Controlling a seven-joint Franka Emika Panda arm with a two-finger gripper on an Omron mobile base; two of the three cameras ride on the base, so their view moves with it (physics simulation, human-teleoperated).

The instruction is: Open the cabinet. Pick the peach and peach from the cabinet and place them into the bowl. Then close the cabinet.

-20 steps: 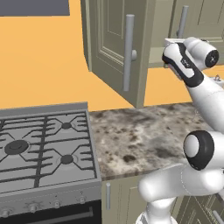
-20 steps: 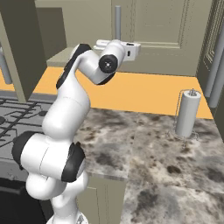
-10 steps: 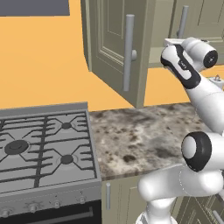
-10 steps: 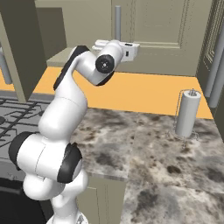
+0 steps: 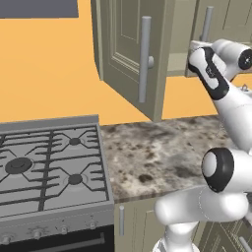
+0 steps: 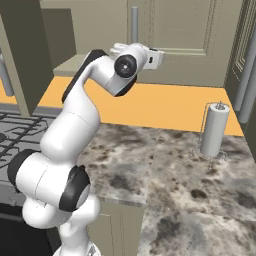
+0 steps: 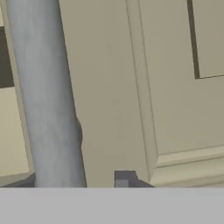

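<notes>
Stove with black grates sitting at far left, speckled stone bench running rightward from it. Above the bench, the cabinet is hanging with its left door swung open toward the camera, long grey bar handle on that door. Right door looking closed, its own handle just beside the arm's wrist. Inner shelf showing bare where visible between the doors; peaches and bowl not seen anywhere.

Right base view: arm reaching up to the closed door, gripper sitting at the base of the bar handle. Paper towel roll standing upright on the bench far right, well apart from the arm.

Hand view: grey bar handle running close along the left, recessed door panel to its right. One dark finger tip poking up right of the bar, looking close to it; the other side is hidden. Fingers partly closed around the handle area, cannot tell if they are actually gripping it.
</notes>
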